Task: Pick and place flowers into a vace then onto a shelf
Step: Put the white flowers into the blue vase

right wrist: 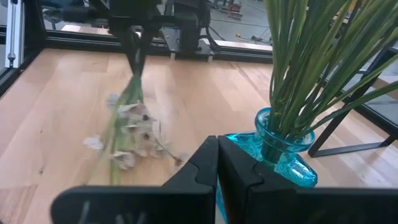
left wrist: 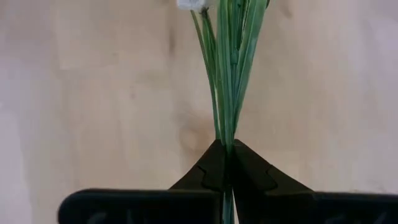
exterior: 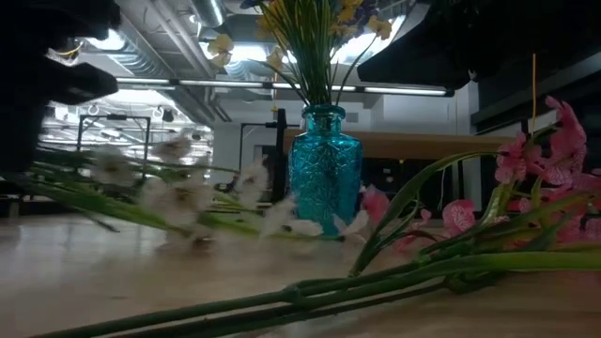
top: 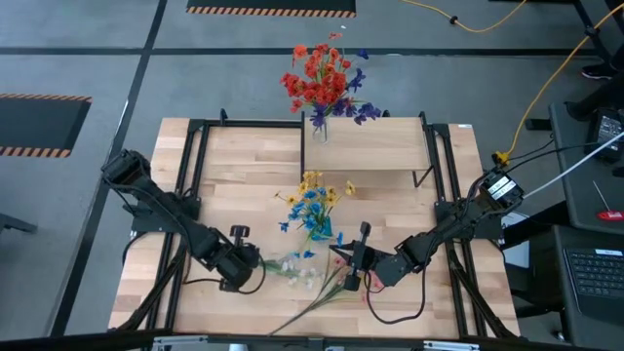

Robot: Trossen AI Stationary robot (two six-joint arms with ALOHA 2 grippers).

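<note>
The left tool (left wrist: 227,163) is clamped tight on the thin green stalks of a white flower bunch (top: 300,269) low over the desk (top: 244,166), near the turquoise glass vase (right wrist: 273,152) that already holds yellow and blue blooms. The right tool (right wrist: 217,163) sits closed and empty just beside that vase. A pink-flowered stem (exterior: 526,202) lies on the desk nearby. The shelf (top: 375,144) carries a clear vase of red flowers (top: 319,78). Risk: the floppy bunch could snag the filled vase's stalks and tip it, or slip from the narrow pinch.
</note>
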